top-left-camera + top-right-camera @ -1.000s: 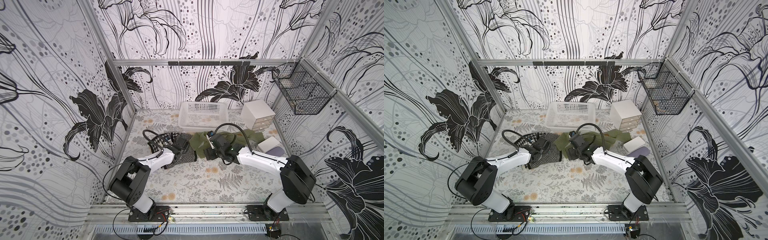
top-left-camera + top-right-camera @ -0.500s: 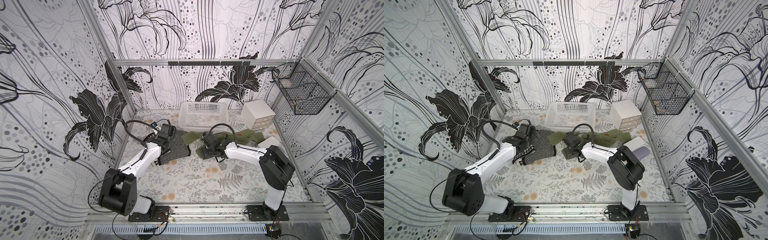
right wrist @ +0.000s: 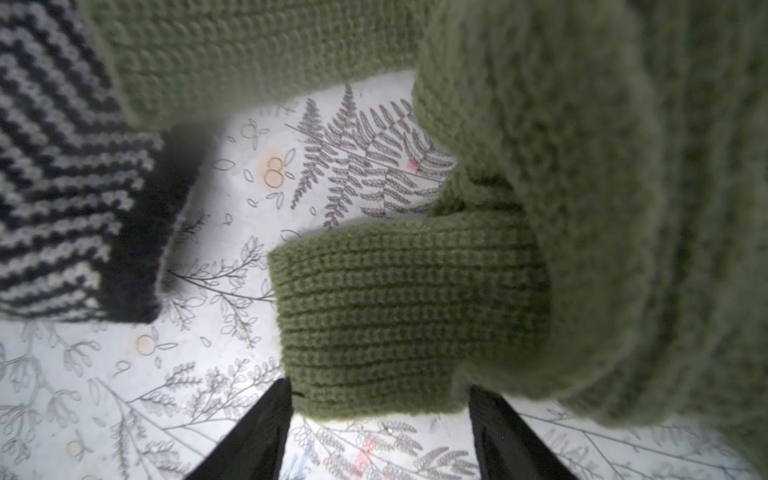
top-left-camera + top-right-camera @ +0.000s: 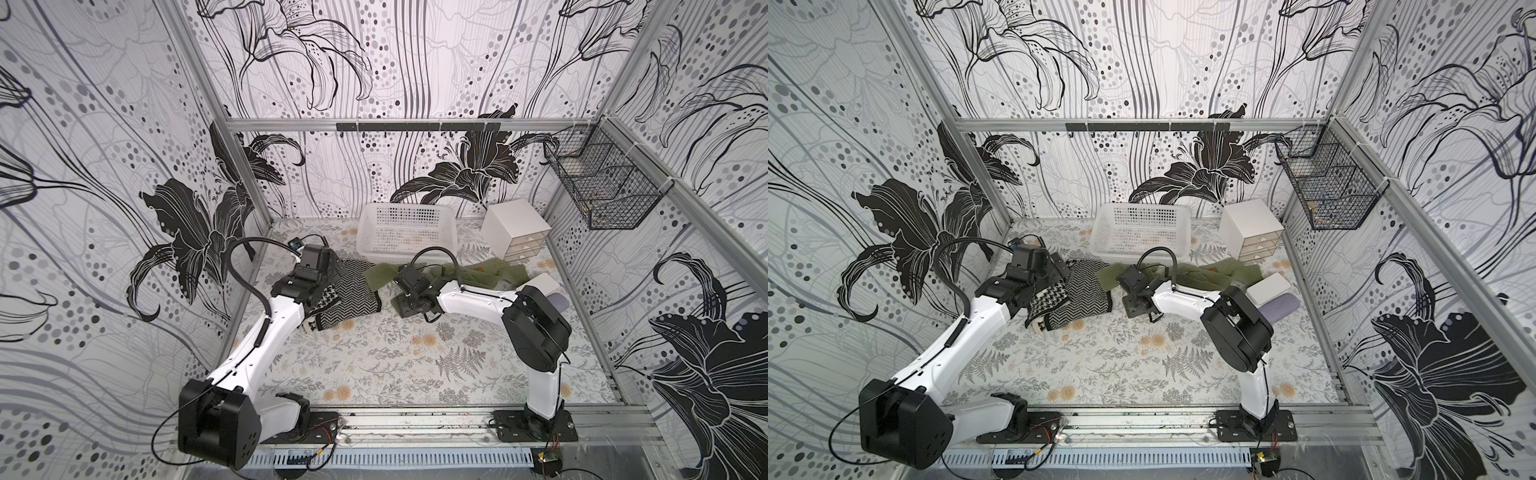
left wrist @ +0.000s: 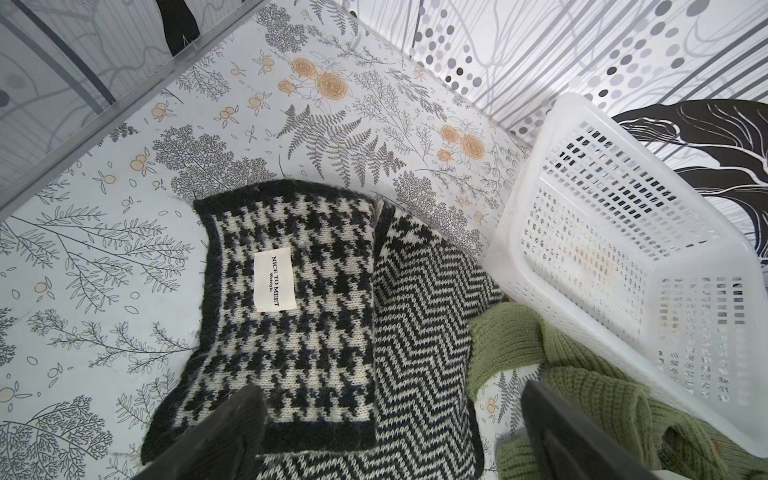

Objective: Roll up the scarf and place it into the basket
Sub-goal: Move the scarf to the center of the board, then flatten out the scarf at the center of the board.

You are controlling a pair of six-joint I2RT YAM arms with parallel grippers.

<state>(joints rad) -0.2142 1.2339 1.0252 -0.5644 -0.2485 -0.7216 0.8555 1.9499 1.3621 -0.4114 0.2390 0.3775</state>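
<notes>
A green knitted scarf (image 4: 494, 271) lies rumpled on the floral surface (image 4: 374, 357), just in front of the white basket (image 4: 405, 214), not in it. The right gripper (image 3: 380, 395) is low at one end, jaws partly apart either side of it, not yet pinching. The left gripper (image 5: 392, 392) hovers wide open and empty above a black-and-white scarf (image 5: 316, 299) beside it. Rolling looks barely begun; next, the right jaws need to close on that end and turn it over itself.
</notes>
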